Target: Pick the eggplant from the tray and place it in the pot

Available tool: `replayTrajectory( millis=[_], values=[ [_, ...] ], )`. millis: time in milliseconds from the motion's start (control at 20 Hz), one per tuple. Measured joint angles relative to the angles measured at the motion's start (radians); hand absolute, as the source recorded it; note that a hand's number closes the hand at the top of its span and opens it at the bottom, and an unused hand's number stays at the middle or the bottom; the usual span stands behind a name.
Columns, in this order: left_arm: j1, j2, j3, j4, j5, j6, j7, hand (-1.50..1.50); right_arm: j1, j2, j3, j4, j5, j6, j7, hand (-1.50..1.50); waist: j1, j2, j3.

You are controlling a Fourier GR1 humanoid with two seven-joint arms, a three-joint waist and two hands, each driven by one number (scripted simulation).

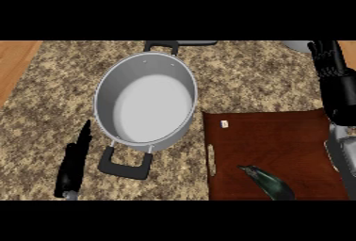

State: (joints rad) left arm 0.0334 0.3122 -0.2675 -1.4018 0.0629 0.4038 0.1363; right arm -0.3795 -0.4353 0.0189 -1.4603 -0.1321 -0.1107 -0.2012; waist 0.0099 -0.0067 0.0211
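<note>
Head view puts the eggplant [268, 182] nearest me, lying flat on the dark red-brown tray [278, 136] close to its near edge, stem end pointing up and to the left, body running down toward the bottom right. It sits alone there, touched by nothing, so I judge the pick has not begun.

At the lower left, my left hand [73, 162] shows edge-on above the speckled counter [257, 75], fingers straight and pressed together, pointing away from me. It holds nothing and lies just beside the pot's near handle [125, 165] without touching it; I read it as parked out of the way, since the eggplant is on the other side.

Further back, the grey pot [111, 84] stands upright to the left of the tray, mouth open, nothing inside, its rim close to the tray's left corner. That closeness should make the carry short: up from the tray, left, and down into the pot.

Farthest, at the upper right edge, my right hand [332, 66] hangs over the tray's far right corner, well apart from the eggplant. Its fingers look straight and close together, gripping nothing. It is the nearer hand to the tray, so I expect it to do the reaching, coming toward me and down to the eggplant.
</note>
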Motion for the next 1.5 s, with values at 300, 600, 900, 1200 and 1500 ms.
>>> replayTrajectory(
  millis=[300, 600, 900, 1200, 1500],
  values=[
    [-0.060, 0.120, 0.073, 0.004, -0.028, -0.023, 0.012, 0.00, 0.086, 0.051, 0.201, 0.029, -0.008, 0.156, 0.147, 1.50, 0.008, 0.008, -0.017],
    [-0.085, 0.179, 0.123, 0.010, 0.006, -0.061, 0.128, 0.00, 0.236, 0.025, 0.309, -0.043, 0.297, -0.077, 0.150, -1.50, -0.023, 0.001, -0.022],
    [-0.126, 0.203, 0.158, -0.001, 0.013, -0.107, 0.208, 0.00, 0.413, -0.031, 0.394, -0.318, 0.446, -0.107, 0.261, -1.50, -0.024, 0.002, -0.022],
    [-0.116, 0.203, 0.162, -0.017, 0.005, -0.114, 0.217, 0.00, 0.386, -0.204, 0.396, -0.487, 0.511, 0.084, 0.528, -1.50, -0.017, 0.002, -0.024],
    [-0.124, 0.202, 0.164, -0.028, 0.007, -0.130, 0.234, 0.00, 0.273, -0.304, 0.433, -0.615, 0.461, 0.362, 0.846, -1.50, -0.004, 0.004, -0.025]
  ],
)
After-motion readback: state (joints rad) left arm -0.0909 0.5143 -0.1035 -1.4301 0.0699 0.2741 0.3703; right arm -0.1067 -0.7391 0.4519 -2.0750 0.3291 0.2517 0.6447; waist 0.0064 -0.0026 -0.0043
